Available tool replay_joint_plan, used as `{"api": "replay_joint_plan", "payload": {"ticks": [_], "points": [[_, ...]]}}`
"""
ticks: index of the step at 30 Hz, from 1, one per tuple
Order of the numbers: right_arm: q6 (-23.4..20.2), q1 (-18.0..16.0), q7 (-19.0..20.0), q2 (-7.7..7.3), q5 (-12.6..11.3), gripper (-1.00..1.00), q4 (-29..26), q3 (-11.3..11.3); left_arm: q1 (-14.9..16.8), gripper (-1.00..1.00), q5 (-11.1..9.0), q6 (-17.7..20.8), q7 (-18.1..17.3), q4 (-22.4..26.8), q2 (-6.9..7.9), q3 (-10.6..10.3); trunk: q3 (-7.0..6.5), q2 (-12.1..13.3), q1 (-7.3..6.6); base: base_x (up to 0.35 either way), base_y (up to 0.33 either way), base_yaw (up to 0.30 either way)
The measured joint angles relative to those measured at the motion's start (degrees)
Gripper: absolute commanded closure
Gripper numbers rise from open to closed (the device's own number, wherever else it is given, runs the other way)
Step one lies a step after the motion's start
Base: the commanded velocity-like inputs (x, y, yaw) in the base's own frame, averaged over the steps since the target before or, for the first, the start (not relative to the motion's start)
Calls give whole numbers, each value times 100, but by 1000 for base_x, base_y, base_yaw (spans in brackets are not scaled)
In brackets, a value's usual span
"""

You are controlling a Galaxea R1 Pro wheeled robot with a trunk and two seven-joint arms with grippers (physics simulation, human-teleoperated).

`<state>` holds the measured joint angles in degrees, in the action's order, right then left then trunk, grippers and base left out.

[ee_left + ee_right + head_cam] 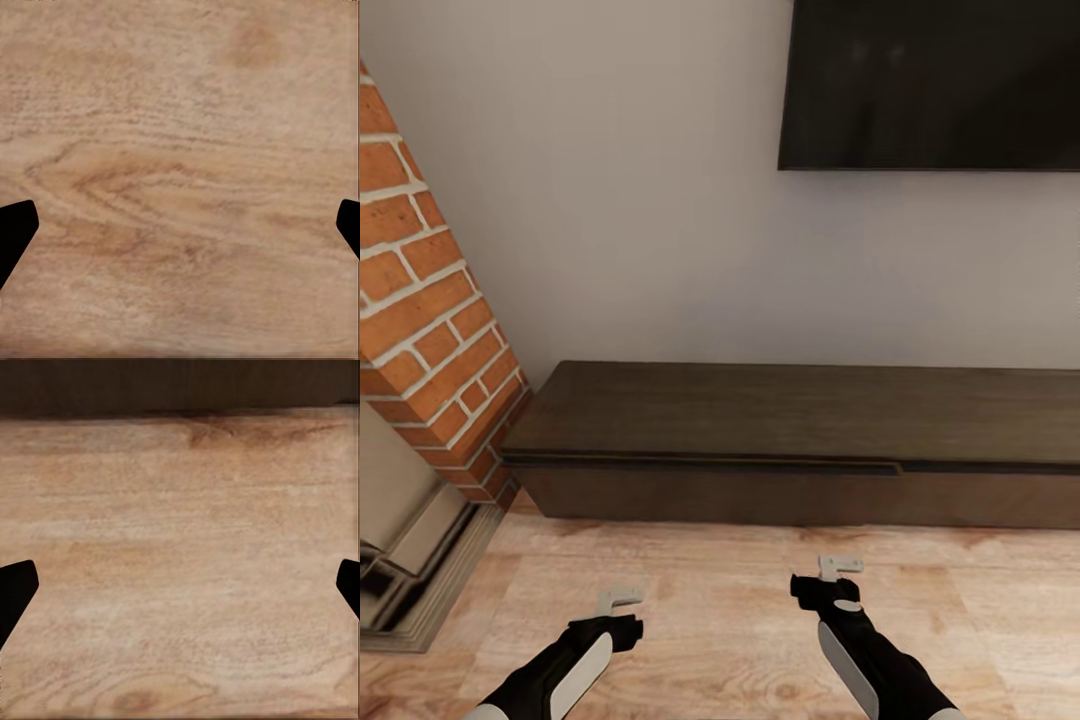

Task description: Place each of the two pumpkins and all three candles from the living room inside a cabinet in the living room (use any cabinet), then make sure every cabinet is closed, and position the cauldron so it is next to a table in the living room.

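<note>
- You are facing the cabinet (800, 440), which is sitting against the far wall under the dark screen (930, 80), with the brick fireplace (430, 330) at its left end
- Both arms are hanging low over the wooden floor (720, 600); the left gripper (622, 598) and right gripper (840, 566) are both carrying nothing, fingers spread wide apart in the wrist views
- The cabinet is looking long, low and dark brown; its left drawer front seems to be standing slightly proud of the rest, though you cannot be sure it is open
- To do this well, you should be rolling closer and squaring up before reaching, then pressing flat against that front
- The right wrist view is already catching the cabinet's base (180, 386) just ahead
</note>
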<state>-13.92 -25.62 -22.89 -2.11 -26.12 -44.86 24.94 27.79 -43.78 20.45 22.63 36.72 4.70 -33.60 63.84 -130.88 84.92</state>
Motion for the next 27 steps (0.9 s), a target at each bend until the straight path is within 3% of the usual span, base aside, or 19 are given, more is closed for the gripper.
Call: {"api": "replay_joint_plan", "payload": {"ticks": [27], "points": [[64, 0, 47, 8, 14, -100, 48, 28, -4, -100, -15, -52, 3, -38, -29, -13, -494, 1083, -593, -32, 0, -11]]}}
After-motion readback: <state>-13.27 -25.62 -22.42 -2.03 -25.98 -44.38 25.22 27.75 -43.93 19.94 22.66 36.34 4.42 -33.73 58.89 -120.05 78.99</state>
